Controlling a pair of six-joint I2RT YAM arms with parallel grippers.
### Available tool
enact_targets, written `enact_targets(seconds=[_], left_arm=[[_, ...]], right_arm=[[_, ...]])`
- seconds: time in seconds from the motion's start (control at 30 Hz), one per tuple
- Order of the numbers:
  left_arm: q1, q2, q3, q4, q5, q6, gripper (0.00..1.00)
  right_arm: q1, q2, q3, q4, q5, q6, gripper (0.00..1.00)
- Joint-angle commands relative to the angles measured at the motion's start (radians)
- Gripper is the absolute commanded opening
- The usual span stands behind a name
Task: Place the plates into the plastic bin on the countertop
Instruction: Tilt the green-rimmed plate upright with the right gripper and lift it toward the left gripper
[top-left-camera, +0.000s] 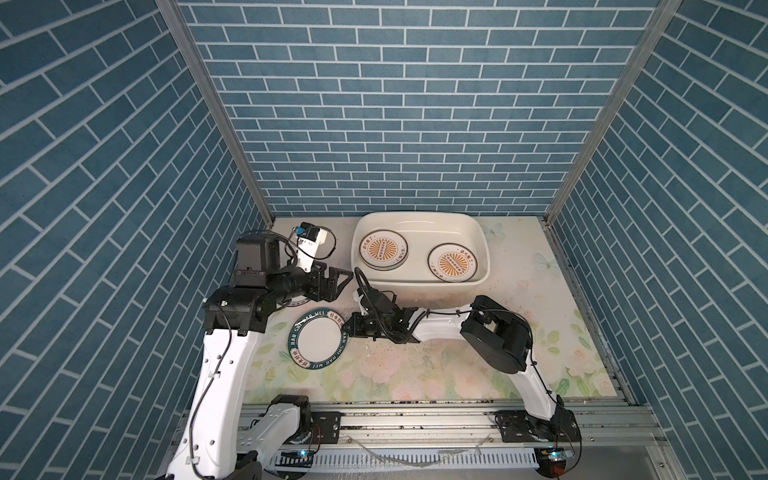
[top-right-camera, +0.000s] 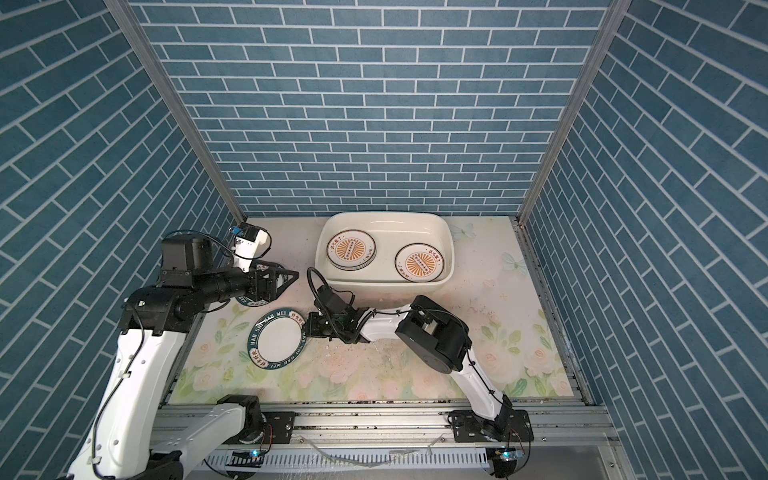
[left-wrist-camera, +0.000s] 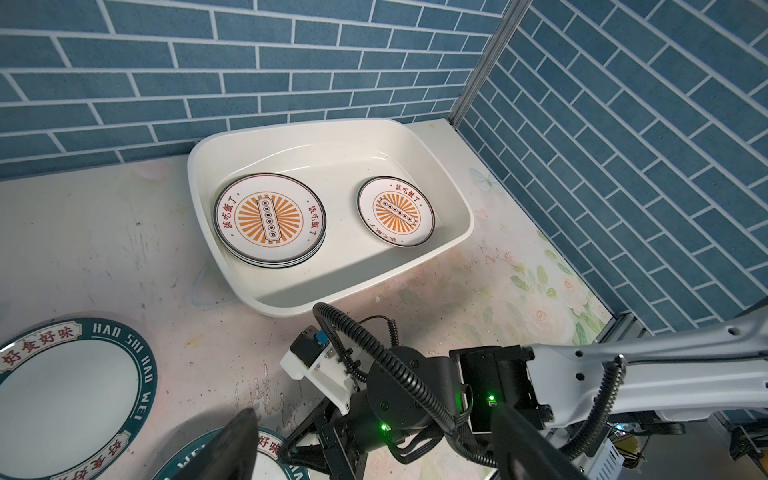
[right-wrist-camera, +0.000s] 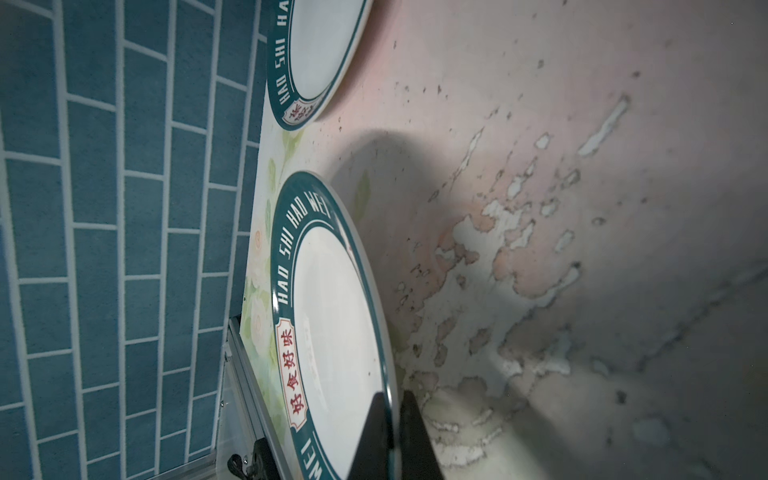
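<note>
In both top views a white plate with a dark teal lettered band (top-left-camera: 318, 338) (top-right-camera: 277, 343) lies left of the middle of the countertop (top-left-camera: 436, 365). My right gripper (top-left-camera: 348, 326) (right-wrist-camera: 392, 432) is shut on its right rim. The right wrist view shows one finger above the rim and one below. I cannot tell whether the plate is lifted. A second teal-banded plate (top-left-camera: 291, 300) (left-wrist-camera: 70, 390) lies mostly hidden under my left arm. My left gripper (top-left-camera: 336, 282) hangs open above the countertop with nothing between its fingers (left-wrist-camera: 241, 440). The plastic bin (top-left-camera: 484, 249) (left-wrist-camera: 199, 166) holds a stack of orange-sunburst plates (top-left-camera: 383, 249) and a single one (top-left-camera: 453, 262).
The bin stands against the back brick wall (top-left-camera: 395, 124), just behind my right wrist. Brick side walls close in left and right. A metal rail (top-left-camera: 415, 419) runs along the front edge. The countertop print is worn and flaking around the right gripper.
</note>
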Motion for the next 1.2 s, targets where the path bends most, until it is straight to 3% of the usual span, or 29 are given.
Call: enact_targets(seconds=[0.0, 0.67, 0.87, 0.97, 1.1, 1.17], left_arm=[[0.008, 0.001, 0.046, -0.022, -0.012, 0.023, 0.89], [0.008, 0.023, 0.206, -0.069, -0.02, 0.017, 0.91], [0.007, 0.086, 0.343, -0.152, -0.039, 0.04, 0.91], [0.008, 0.092, 0.345, -0.152, -0.034, 0.053, 0.92], [-0.001, 0.088, 0.289, -0.082, -0.132, 0.072, 0.92], [-0.001, 0.102, 0.286, -0.073, -0.127, 0.07, 0.92]], right_arm=[[-0.006, -0.084, 0.009, 0.003, 0.004, -0.043, 0.0], [-0.037, -0.274, -0.076, -0.012, 0.01, -0.066, 0.0], [-0.082, -0.423, -0.177, -0.041, 0.022, -0.073, 0.0], [-0.109, -0.514, -0.218, -0.102, 0.038, -0.102, 0.0], [-0.142, -0.654, -0.272, -0.212, 0.089, -0.146, 0.0], [-0.167, -0.73, -0.3, -0.271, 0.114, -0.159, 0.0]])
